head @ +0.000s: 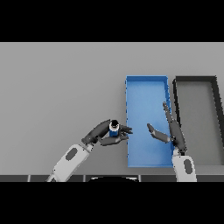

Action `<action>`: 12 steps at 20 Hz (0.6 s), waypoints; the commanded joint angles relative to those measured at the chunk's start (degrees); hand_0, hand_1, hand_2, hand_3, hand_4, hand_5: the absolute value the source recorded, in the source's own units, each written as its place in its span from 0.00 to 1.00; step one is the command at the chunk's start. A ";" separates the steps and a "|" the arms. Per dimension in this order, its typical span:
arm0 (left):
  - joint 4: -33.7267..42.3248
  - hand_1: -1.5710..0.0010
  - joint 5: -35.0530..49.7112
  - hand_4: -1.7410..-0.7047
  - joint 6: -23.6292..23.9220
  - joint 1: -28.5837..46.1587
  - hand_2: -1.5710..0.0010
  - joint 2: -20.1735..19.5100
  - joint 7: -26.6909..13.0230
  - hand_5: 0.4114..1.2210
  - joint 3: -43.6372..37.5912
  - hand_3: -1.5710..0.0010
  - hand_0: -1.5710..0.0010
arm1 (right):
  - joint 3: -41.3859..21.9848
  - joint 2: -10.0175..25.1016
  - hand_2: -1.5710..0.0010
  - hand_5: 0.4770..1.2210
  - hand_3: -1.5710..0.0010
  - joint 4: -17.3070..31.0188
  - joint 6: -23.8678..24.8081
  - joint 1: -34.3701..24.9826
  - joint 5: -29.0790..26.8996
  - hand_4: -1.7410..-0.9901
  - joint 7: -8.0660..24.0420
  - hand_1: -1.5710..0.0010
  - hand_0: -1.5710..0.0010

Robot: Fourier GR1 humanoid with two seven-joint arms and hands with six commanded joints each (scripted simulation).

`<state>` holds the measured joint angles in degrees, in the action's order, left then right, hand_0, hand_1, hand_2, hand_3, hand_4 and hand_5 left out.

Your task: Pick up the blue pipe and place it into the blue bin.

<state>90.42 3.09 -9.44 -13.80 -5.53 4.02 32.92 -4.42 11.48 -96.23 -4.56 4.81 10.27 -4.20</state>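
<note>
A short blue pipe [114, 129] with a dark top end stands upright in my left hand [105, 133], whose fingers and thumb curl round it. The hand holds it just left of the blue bin's [146, 92] left wall, near the bin's front half. My right hand [171, 131] hovers over the bin's right front part, fingers straight and thumb spread, holding nothing.
A dark grey bin [216, 109] stands right beside the blue bin, on its right. The grey table [57, 87] spreads out to the left and behind.
</note>
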 commanded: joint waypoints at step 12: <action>1.03 0.00 -2.78 0.26 -2.43 1.85 0.00 1.18 0.42 1.00 -1.65 0.00 0.00 | 1.45 1.73 0.98 0.14 1.00 -0.86 -8.08 -5.18 -9.85 0.76 -4.89 0.99 1.00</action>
<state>91.44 0.26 -11.96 -11.95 -4.37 4.55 31.26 -2.95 13.23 -97.11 -12.64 -0.40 0.38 -9.48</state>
